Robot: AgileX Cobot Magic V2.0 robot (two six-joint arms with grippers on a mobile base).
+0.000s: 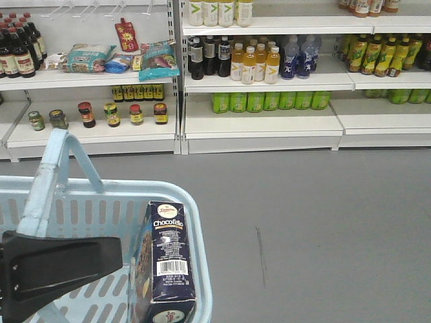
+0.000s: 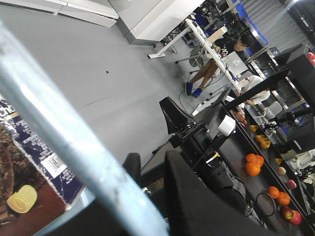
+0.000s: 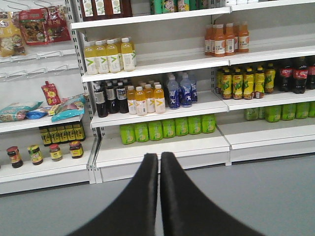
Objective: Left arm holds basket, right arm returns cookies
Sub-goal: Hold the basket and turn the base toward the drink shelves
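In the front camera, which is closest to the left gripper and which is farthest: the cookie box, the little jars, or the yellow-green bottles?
Starting from the left gripper, low on the left:
1. Chocofello cookie box, just to its right, standing in the basket.
2. Little jars, on the low shelf, back left.
3. Yellow-green bottles, on a higher shelf, far right.
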